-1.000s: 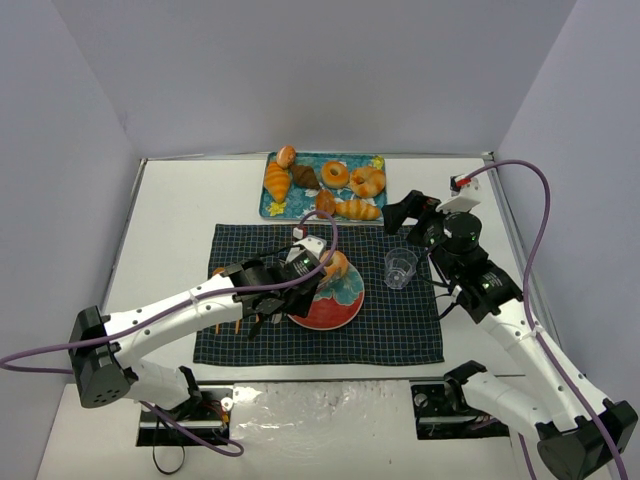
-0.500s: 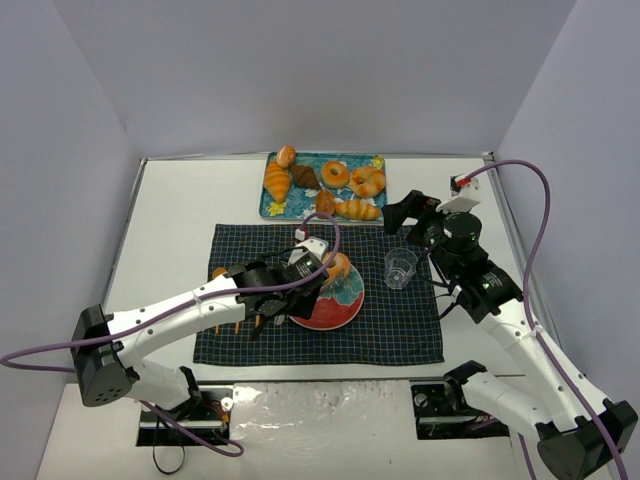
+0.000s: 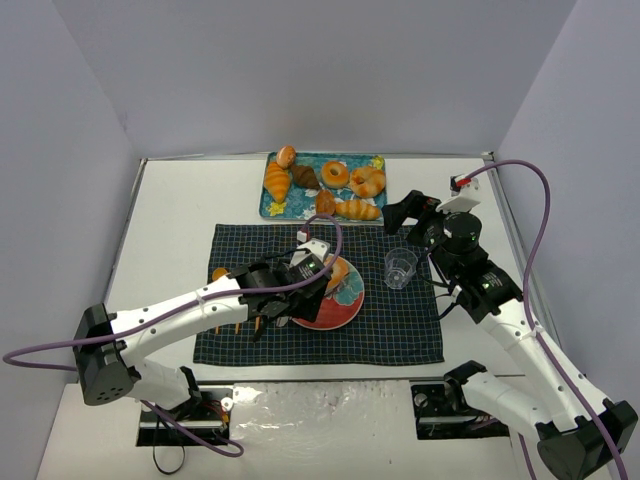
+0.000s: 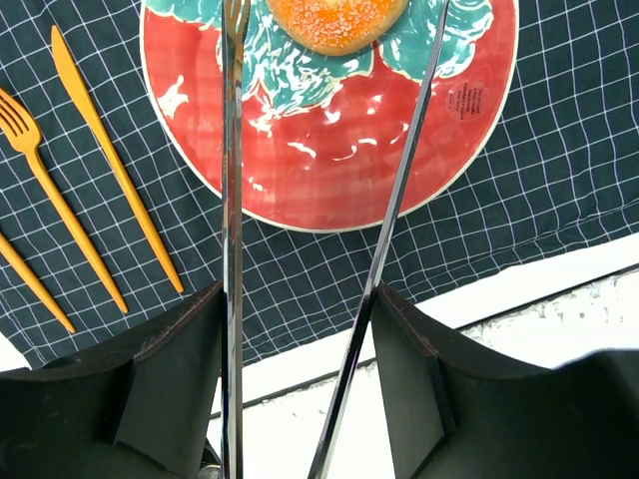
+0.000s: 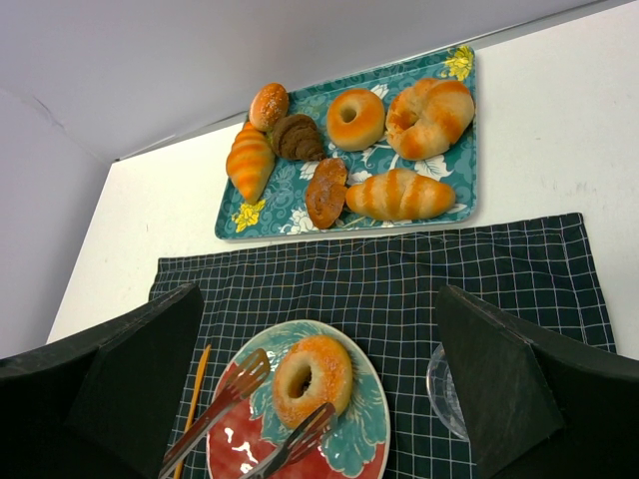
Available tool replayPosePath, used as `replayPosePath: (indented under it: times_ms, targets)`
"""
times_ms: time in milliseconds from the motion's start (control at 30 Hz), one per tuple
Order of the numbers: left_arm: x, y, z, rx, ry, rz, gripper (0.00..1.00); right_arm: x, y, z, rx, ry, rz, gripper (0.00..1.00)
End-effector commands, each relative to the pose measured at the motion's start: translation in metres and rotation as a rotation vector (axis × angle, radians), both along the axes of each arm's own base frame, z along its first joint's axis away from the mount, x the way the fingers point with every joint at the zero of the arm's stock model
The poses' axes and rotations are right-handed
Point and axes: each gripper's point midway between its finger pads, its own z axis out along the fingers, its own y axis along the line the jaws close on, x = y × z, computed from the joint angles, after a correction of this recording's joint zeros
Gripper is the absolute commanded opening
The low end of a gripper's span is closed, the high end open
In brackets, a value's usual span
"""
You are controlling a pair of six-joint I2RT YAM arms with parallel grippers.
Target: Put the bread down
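Observation:
The bread (image 3: 337, 271), a golden-orange ring, lies on the teal far part of the red and teal plate (image 3: 322, 312). It also shows in the left wrist view (image 4: 334, 20) and the right wrist view (image 5: 313, 379). My left gripper (image 3: 286, 281) is shut on metal tongs (image 4: 232, 200). The tong arms are spread, with one tip at each side of the bread (image 5: 243, 376); I cannot tell whether they touch it. My right gripper (image 3: 415, 222) is open and empty, above the cloth's far right, beyond the cup.
A clear plastic cup (image 3: 400, 267) stands right of the plate on the dark checked cloth (image 3: 400, 330). Orange cutlery (image 4: 108, 160) lies left of the plate. A teal tray (image 5: 300, 215) with several pastries sits at the back.
The bread has come down from a tilted hold onto the plate. The tongs have spread apart around it. The right arm has not moved.

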Motion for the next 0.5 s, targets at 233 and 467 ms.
replayPosePath:
  times_ms: [233,467]
  targets:
    - [0.007,0.002,0.048,-0.08,-0.096,0.034,0.53,0.007,0.0,0.036,0.034,-0.102,-0.019,1.0]
    - [0.012,0.009,0.078,-0.104,-0.153,0.053,0.54,0.007,0.001,0.039,0.032,-0.107,-0.016,1.0]
